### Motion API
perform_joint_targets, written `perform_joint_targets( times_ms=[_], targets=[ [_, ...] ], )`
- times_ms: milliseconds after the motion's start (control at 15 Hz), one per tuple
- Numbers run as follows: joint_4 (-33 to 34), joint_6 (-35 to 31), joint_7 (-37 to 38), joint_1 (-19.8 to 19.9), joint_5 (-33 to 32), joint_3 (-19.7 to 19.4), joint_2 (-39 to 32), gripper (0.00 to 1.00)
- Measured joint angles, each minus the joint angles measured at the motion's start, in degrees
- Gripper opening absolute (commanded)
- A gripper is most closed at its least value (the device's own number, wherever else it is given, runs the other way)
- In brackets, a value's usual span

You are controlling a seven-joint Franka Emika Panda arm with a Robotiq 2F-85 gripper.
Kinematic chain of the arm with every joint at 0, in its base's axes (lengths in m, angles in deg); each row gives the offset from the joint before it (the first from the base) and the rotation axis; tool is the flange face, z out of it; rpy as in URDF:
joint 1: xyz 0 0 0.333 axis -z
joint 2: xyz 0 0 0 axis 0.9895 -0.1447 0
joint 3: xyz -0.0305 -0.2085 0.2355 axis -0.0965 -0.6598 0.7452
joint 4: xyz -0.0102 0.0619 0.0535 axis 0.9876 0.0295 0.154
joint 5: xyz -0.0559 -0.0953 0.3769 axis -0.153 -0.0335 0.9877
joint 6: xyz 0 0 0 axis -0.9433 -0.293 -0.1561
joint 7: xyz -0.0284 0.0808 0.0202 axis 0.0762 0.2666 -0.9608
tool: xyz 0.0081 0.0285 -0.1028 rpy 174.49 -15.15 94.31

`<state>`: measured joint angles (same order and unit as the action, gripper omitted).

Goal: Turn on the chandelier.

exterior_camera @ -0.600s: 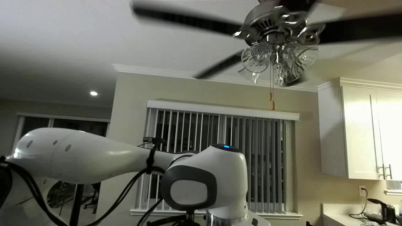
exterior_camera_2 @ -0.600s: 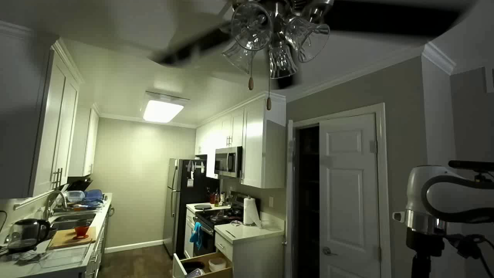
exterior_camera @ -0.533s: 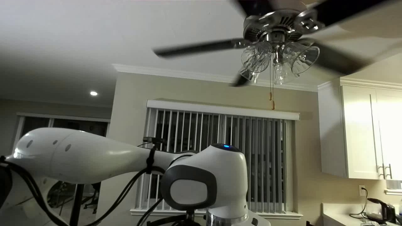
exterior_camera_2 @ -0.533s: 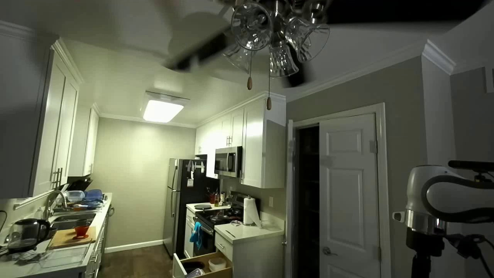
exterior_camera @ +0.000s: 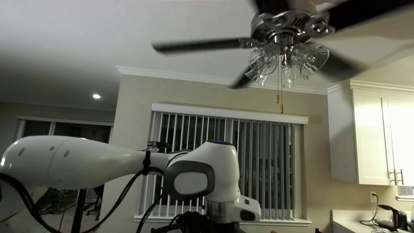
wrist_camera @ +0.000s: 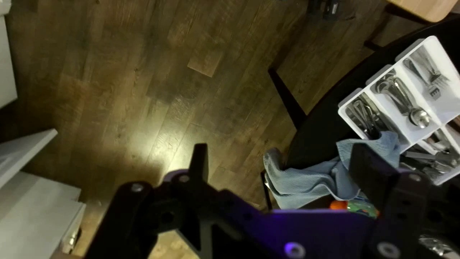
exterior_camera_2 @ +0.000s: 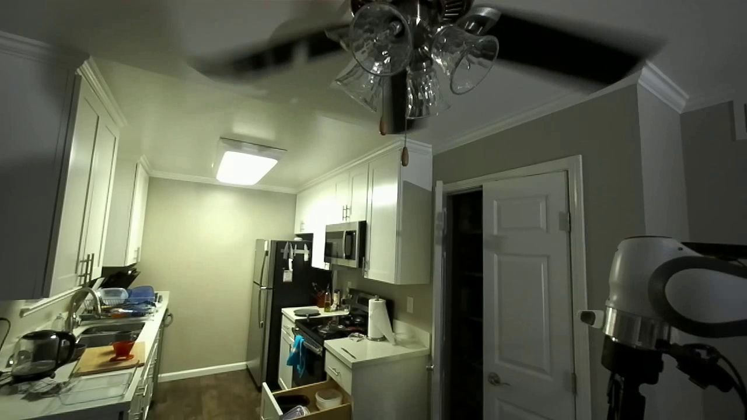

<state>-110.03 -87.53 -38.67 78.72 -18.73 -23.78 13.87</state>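
The chandelier is a ceiling fan with a silvery hub [exterior_camera: 283,38], clear glass shades [exterior_camera: 264,60] and dark, motion-blurred blades [exterior_camera: 200,45]. It also shows at the top of an exterior view [exterior_camera_2: 426,90]. Its glass shades look unlit. Two thin pull chains hang below it, the longer one with a wooden end [exterior_camera: 281,109], seen too in an exterior view [exterior_camera_2: 405,156]. My gripper [wrist_camera: 281,146] is open and empty, its jaws wide apart, pointing down. It is well below the chandelier and apart from the chains. In an exterior view its fingertips are below the frame.
Below the gripper are a wood floor [wrist_camera: 143,90] and a dark round table [wrist_camera: 323,122] with a blue cloth [wrist_camera: 309,183] and a white cutlery tray [wrist_camera: 413,135]. White cabinets [exterior_camera: 372,136] stand right of the fan. A pulled-out drawer [exterior_camera_2: 309,402] shows in the kitchen.
The arm has shifted left in both exterior views and its hand has tilted up, bringing more of the hand into sight. The fan blades have turned. The chains sway slightly.
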Motion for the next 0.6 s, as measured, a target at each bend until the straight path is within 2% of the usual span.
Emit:
perform_joint_targets(
  times_ms=[333, 600],
  targets=[
    [0.2, -2.5, 0.5, -10.2, 5.1, 10.9, 7.5, 1.0],
    [3.3, -15.0, 1.5, -16.6, 6.1, 16.8, 6.2, 1.0]
  ],
)
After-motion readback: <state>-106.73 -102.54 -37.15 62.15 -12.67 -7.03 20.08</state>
